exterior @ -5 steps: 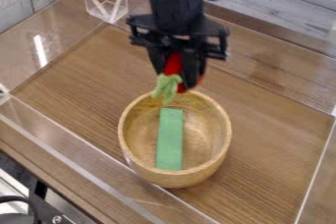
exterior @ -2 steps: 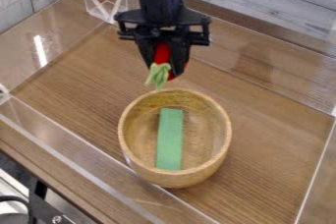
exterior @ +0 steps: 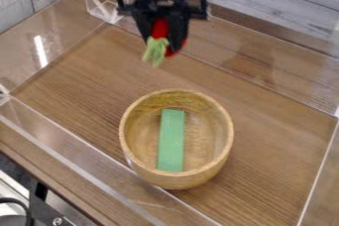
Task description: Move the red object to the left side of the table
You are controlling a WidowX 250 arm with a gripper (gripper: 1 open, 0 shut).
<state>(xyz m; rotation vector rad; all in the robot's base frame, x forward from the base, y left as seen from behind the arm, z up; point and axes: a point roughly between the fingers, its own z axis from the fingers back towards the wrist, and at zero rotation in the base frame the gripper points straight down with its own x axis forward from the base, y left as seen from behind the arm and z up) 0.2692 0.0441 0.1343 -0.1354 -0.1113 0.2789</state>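
Red toy (exterior: 169, 28) with green leafy end down, pinched in gripper (exterior: 163, 33) near top centre of frame, seemingly above table (exterior: 79, 87). Pickup apparently done; carrying left, lowering and releasing remaining. Below, wooden bowl (exterior: 130, 149) around green block (exterior: 171, 141).

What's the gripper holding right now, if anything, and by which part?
The gripper holds the red strawberry-like toy by its red body, the green leafy end hanging below.

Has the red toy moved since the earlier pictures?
Yes. The red toy, with the jaws around it, has travelled toward the top of the view, away from the wooden bowl, which has not shifted.
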